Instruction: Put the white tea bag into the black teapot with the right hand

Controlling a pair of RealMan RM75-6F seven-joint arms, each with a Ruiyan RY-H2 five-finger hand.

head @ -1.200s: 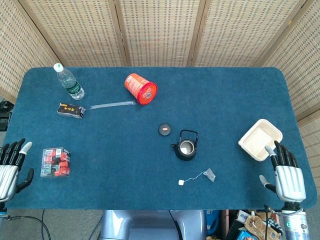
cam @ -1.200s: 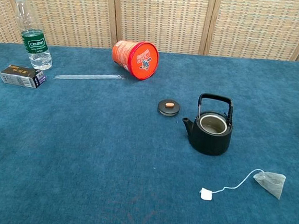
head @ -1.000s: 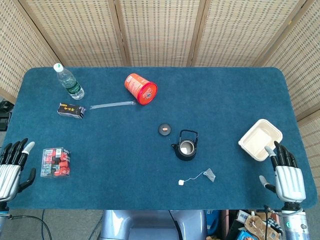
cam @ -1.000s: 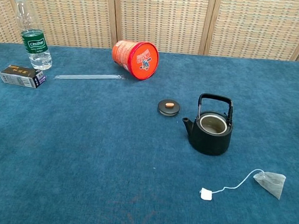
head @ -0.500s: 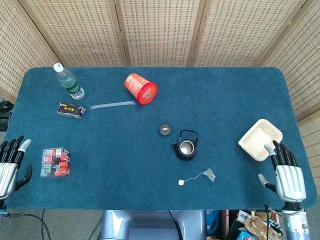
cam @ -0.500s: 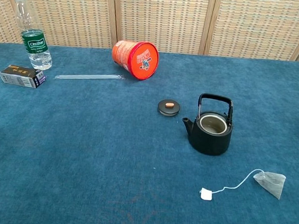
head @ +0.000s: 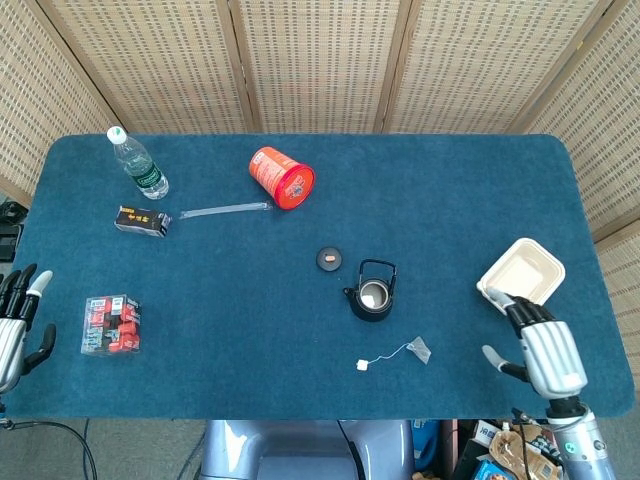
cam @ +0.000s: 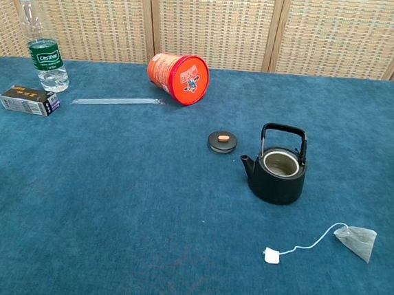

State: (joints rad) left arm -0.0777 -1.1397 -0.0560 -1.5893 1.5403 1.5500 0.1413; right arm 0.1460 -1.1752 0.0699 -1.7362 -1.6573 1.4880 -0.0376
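The black teapot (head: 372, 293) (cam: 278, 169) stands upright and lidless near the table's middle, handle raised. Its lid (head: 329, 259) (cam: 222, 141) lies just left of it. The white tea bag (head: 420, 350) (cam: 356, 241) lies flat on the blue cloth in front and right of the pot, its string running to a small tag (cam: 271, 255). My right hand (head: 538, 348) hovers open at the table's right front corner, well right of the tea bag, empty. My left hand (head: 16, 325) is open at the far left edge, holding nothing. Neither hand shows in the chest view.
A white foam box (head: 522, 275) sits just behind my right hand. An orange can (head: 281, 177) lies on its side at the back. A water bottle (head: 138, 164), a dark box (head: 141, 221), a clear strip (head: 224, 209) and a red snack pack (head: 111, 325) occupy the left.
My right hand has shifted left and forward, turning inward toward the tea bag. My left hand has drifted left, partly off the table's edge. Nothing on the table has moved.
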